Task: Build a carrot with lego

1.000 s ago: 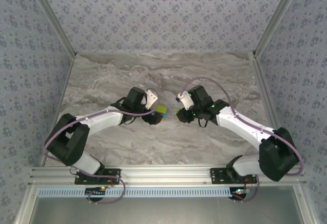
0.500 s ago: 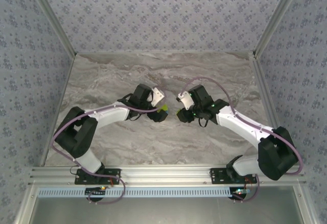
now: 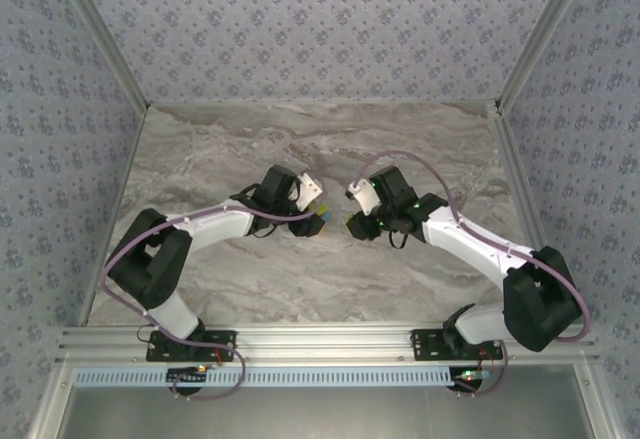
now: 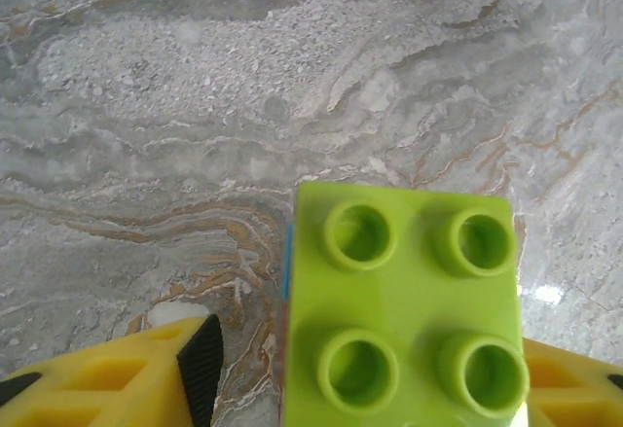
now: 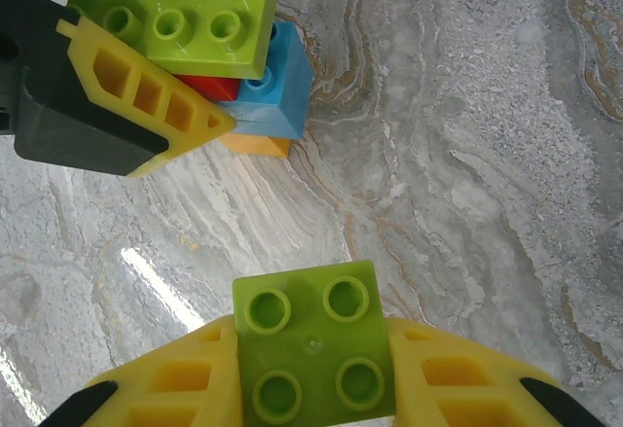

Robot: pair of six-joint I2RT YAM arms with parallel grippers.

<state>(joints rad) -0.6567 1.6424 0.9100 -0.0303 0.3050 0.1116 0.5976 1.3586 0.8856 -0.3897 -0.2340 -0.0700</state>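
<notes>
The carrot (image 5: pixel 224 53), a part-built stack, is between the closing fingers of the left gripper (image 4: pixel 365 364) over the counter (image 5: pixel 467 155). It is seen just left of centre in the top view and at the upper left of the right wrist view. Over the last second the left gripper has been moved rightward to it, so the gap to the right gripper (image 5: pixel 311 369) is narrowed. That gripper is unmoved and clamped on a single lime-green two-by-two brick (image 5: pixel 310 335). The pieces are judged to be lined up for a join, with this brick not yet pressed on. The long axis of the stack is tilted. Its lime-green studded end is turned up toward the wrist cameras, red and blue are beneath, and the orange end (image 5: pixel 255 143) is pointed down at the counter. In the left wrist view it is seen end-on.
</notes>
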